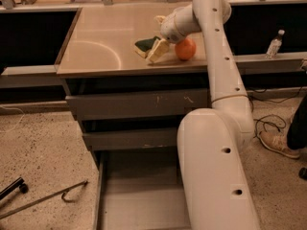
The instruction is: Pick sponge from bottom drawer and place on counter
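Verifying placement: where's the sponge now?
Camera view: the sponge is on the counter, right of centre near the front edge, just left of the orange, with the gripper at it.

Glossy tan counter [96, 32], square and edged with a thin dark rim, topping a grey drawer cabinet [134, 104]. Near the front edge, a round orange [185, 49]. Just left of the orange, on the same surface, a dark green sponge [144, 45] with a pale yellow layer. Up and left of the orange, low over the sponge, the gripper [158, 44]. Farther left of the orange, a faint curved mark [115, 51] across bare tan top.
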Available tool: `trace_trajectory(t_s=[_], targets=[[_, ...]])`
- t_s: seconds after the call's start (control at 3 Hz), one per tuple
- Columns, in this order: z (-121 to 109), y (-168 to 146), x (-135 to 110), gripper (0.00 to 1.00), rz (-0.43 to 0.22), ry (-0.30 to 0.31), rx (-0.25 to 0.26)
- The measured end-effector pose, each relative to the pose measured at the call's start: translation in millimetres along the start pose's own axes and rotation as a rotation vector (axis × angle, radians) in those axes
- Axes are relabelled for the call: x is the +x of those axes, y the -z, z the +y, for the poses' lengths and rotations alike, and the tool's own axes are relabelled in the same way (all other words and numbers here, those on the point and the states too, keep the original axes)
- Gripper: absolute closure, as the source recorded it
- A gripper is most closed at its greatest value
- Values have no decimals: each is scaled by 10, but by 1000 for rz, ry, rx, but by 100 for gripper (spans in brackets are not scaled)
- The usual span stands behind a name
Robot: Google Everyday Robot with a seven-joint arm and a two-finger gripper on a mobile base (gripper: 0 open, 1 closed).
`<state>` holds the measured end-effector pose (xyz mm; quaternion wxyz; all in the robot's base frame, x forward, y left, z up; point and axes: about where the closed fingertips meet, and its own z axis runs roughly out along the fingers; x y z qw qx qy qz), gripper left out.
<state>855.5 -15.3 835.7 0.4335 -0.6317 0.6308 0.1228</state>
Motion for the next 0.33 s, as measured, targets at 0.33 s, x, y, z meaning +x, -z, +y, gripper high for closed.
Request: trace_trajectory(t_s=[0.33], targets=[[0,0,0,0,0,0,0]])
